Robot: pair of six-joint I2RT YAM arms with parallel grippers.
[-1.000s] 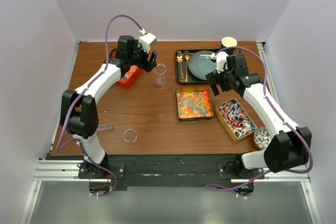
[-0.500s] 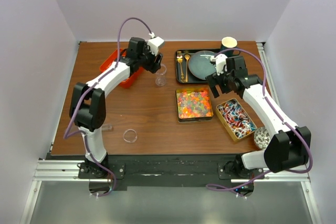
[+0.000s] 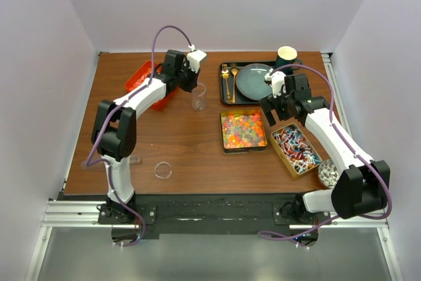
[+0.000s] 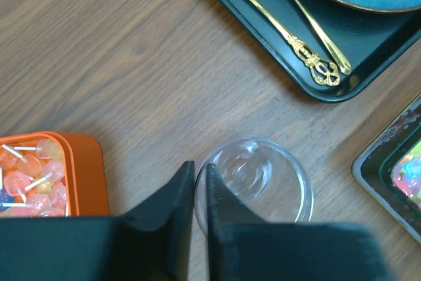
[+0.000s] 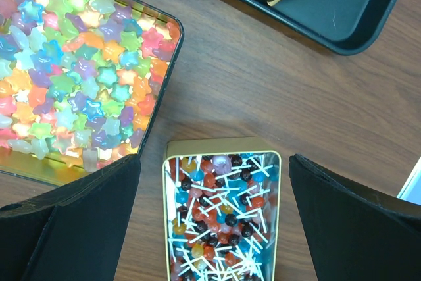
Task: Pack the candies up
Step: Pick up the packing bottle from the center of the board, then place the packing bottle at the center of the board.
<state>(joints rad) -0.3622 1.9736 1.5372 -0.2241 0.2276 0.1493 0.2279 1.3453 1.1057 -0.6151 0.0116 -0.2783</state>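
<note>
Left gripper [image 4: 199, 169], nearly closed, pinches clear cup [image 4: 263, 182] wall, likely to move it. Right gripper [image 5: 214, 222] spread wide, empty, just behind lollipop tin [image 5: 220, 142]; star candies [image 5: 79, 70] at 10 o'clock.

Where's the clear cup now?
Top view, left of centre: clear cup between the orange tray and the black tray, its rim at the left tool.

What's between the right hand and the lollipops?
Nothing visible. The right hand hovers open just behind the lollipops in their gold tin; the star candies lie in a separate tray to one side.
</note>
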